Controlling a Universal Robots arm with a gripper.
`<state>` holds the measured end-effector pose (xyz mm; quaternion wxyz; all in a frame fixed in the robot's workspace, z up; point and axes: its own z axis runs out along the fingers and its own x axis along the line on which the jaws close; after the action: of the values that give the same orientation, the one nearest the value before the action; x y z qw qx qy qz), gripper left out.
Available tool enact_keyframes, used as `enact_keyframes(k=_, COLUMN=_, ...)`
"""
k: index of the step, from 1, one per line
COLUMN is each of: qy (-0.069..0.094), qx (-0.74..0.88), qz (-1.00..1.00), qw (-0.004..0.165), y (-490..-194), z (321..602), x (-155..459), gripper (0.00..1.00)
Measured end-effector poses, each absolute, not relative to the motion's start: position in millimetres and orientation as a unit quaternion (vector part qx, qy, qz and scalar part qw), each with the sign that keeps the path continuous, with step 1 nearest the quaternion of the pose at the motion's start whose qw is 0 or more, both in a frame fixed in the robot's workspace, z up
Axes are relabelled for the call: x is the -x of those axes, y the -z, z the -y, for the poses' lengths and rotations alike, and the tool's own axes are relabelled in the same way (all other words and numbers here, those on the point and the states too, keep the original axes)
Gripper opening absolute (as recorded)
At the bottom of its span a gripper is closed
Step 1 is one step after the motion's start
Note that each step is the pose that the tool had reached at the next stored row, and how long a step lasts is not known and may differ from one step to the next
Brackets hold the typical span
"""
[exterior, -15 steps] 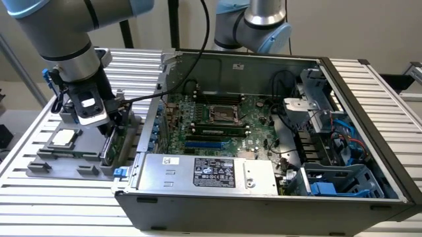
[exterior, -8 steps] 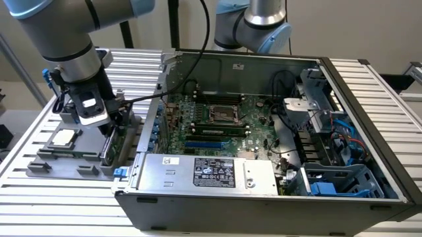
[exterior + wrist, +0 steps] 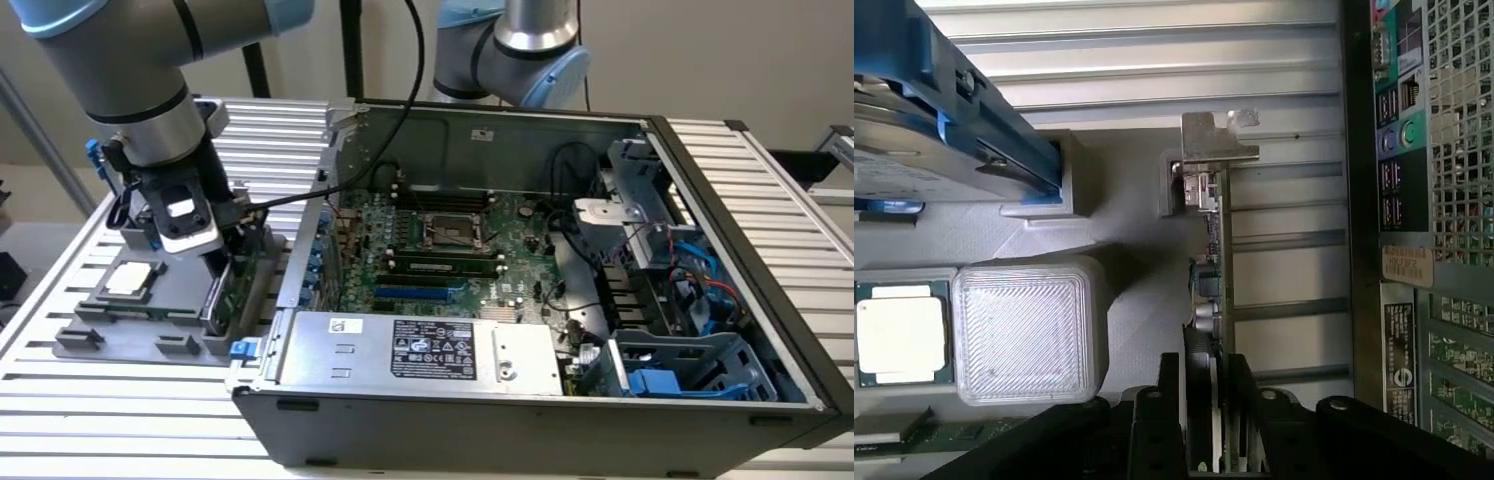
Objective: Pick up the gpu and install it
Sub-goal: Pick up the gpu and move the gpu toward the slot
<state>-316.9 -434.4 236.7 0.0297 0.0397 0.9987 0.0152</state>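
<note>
The gpu (image 3: 1211, 290) stands on edge in a slot of the grey parts holder (image 3: 1124, 300), its silver end bracket (image 3: 1216, 140) farthest from the wrist. My gripper (image 3: 1209, 405) straddles the card, one black finger (image 3: 1169, 420) pressed against each face, so it is shut on the gpu. In the exterior view the gripper (image 3: 220, 262) hangs low over the holder (image 3: 120, 330) at the exterior view's left, just outside the open computer case (image 3: 534, 415), with the gpu (image 3: 230, 298) upright beneath it.
Inside the case lie the green motherboard (image 3: 441, 240), a silver power supply (image 3: 414, 345) and blue drive cages (image 3: 667, 380). On the holder sit a CPU (image 3: 899, 340) and a hard drive with blue rails (image 3: 944, 120). A second arm (image 3: 514, 50) stands behind.
</note>
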Motion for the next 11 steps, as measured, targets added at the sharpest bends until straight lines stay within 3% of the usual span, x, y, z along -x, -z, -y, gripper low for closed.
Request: enact_keyframes(k=11, qy=-0.014, qx=-0.040, qz=-0.999, qw=0.030, y=-236.7, z=434.3, x=316.9, gripper=0.00)
